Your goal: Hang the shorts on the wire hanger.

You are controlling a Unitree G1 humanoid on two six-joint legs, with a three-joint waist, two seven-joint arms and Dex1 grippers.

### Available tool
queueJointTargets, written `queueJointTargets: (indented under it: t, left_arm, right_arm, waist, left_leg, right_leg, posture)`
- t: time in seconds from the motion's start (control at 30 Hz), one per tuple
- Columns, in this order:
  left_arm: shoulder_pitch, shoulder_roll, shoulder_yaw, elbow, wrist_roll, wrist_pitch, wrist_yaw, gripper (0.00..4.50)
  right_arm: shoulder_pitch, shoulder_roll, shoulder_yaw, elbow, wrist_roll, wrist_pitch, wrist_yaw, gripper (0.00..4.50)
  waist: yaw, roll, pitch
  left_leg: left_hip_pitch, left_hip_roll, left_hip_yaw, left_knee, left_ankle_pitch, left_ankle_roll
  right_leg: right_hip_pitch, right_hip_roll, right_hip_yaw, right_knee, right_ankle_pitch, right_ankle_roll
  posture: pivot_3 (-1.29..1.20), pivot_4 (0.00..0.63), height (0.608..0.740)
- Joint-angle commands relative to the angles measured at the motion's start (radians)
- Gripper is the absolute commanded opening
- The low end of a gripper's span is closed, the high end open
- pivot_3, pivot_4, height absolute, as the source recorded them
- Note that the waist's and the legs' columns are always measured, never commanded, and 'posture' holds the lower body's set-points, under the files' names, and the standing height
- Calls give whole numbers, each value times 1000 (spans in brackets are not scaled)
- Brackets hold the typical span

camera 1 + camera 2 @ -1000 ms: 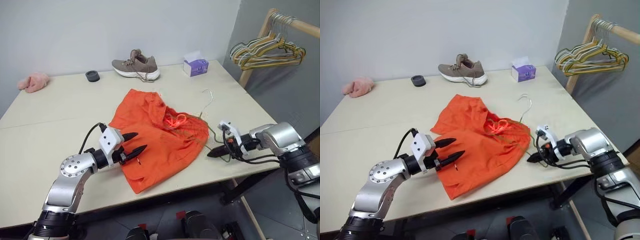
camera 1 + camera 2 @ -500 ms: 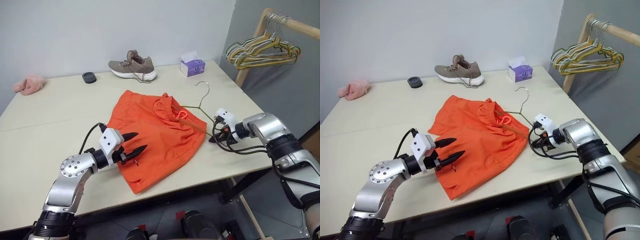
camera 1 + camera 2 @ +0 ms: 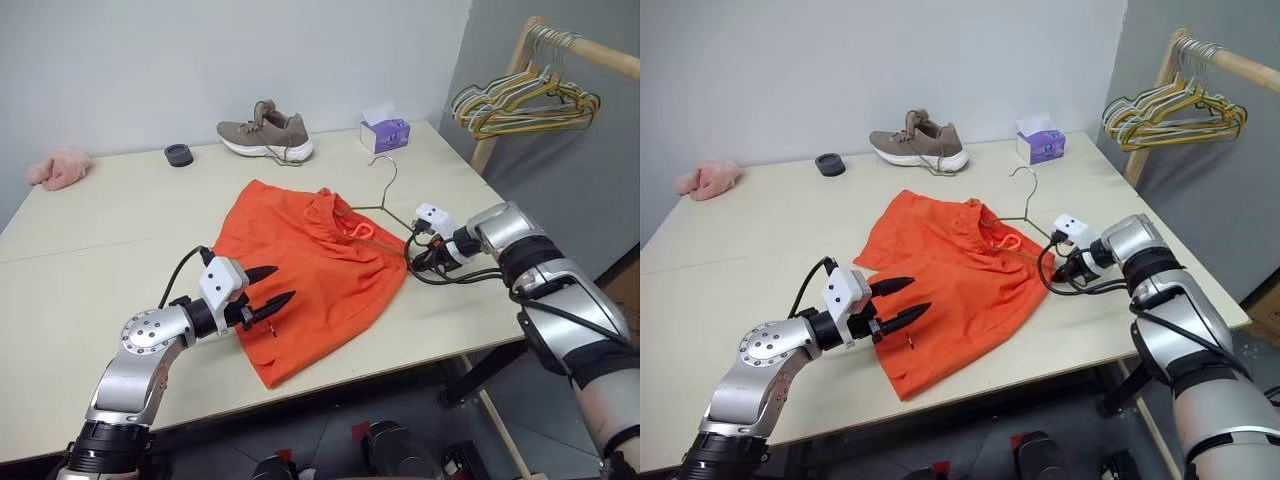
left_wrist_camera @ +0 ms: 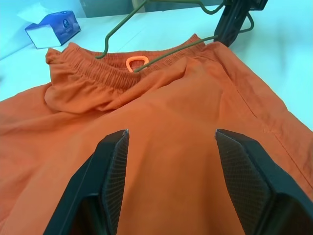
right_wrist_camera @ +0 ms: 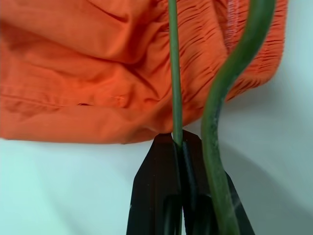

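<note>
Broad pale beige table (image 3: 90, 260), taking up most of the scene. Spread near its middle, bright orange soft-fabric shorts (image 3: 300, 275), gathered elastic waistband turned toward the right arm's side, orange drawstring loop lying at the waistband; taken here as the landmark. Beyond the table's right edge, well apart from the shorts, a wooden rack (image 3: 520, 75) hung with a bunch of yellow, green and pale hangers (image 3: 525, 105). Past the shorts toward the wall, a taupe knit sneaker with white sole (image 3: 266, 133); to its right, a small purple tissue box (image 3: 385, 132).

Thin bare bronze-grey wire hanger (image 3: 385, 200): one side running in under the shorts' waistband, curved hook standing clear above the shorts on the wall side, lower corner sticking out at the waistband's right end. Right gripper (image 5: 182, 147) just beside that right end, black fingers pressed together, pinching the hanger wire. Left gripper (image 3: 271, 287) at the shorts' near left edge, fingers (image 4: 113, 169) spread apart over the orange fabric, nothing between them.

Far left of the shorts by the wall, a small fluffy pink cloth (image 3: 62, 166). Between it and the sneaker, a small black round object (image 3: 179, 153).
</note>
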Motion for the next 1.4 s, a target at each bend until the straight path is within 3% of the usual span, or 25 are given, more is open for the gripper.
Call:
queueJointTargets:
  t: [0.03,0.23,0.43,0.6,0.63,0.77,0.93,1.13,1.4]
  left_arm:
    - [-17,-5,1,-15,0,-20,-1,2963]
    - [-19,-13,24,-16,-5,6,34,2963]
    - [-74,8,76,8,-61,72,39,2963]
    - [-179,100,165,44,-130,125,-14,4365]
    - [-206,130,184,59,-143,132,-35,4477]
    - [-283,250,203,155,-131,103,-142,4477]
    - [-362,327,129,317,-25,-38,-256,4477]
    - [-489,298,43,471,71,-177,-293,4477]
    - [-548,239,-47,552,128,-284,-360,4477]
  right_arm:
    - [-51,30,-55,21,-26,-160,-86,0]
    - [-48,67,-142,-41,3,-289,-70,0]
    - [51,35,-129,-205,-30,-334,-47,0]
    - [157,-1,-106,-367,-79,-357,-87,0]
    - [175,-9,-104,-396,-89,-367,-92,0]
    - [226,-30,-99,-484,-116,-380,-109,0]
    - [251,-41,-89,-551,-143,-409,-120,0]
    - [278,-53,-69,-649,-165,-426,-115,0]
    - [303,-53,-57,-756,-182,-415,-115,0]
  waist:
    - [-6,0,0]
    - [-17,0,0]
    - [-15,0,0]
    - [-13,0,0]
    - [-13,0,0]
    - [-22,0,0]
    - [-25,0,0]
    - [-20,0,-1]
    - [-25,0,-1]
  left_leg:
    - [0,0,0,0,0,0]
    - [0,0,0,0,0,0]
    - [0,0,-1,0,0,0]
    - [0,0,-1,0,0,0]
    - [0,0,-1,0,0,0]
    - [0,0,-1,0,0,0]
    - [2,0,-1,0,0,0]
    - [1,0,-1,0,0,0]
    - [1,0,-1,0,0,-1]
  right_leg:
    - [0,0,0,0,0,0]
    - [0,0,0,1,0,0]
    - [1,0,-1,1,0,0]
    - [1,0,-1,1,0,0]
    - [1,0,-1,1,0,0]
    - [0,0,-1,1,0,0]
    - [1,0,-1,1,0,0]
    - [1,0,-1,1,0,0]
    - [1,-1,-1,1,0,0]
  posture:
    - [-199,27,740]
    - [-196,30,740]
    - [-200,29,740]
    - [-202,27,740]
    - [-202,26,740]
    - [-199,23,740]
    - [-200,20,740]
    - [-213,17,740]
    - [-233,15,740]
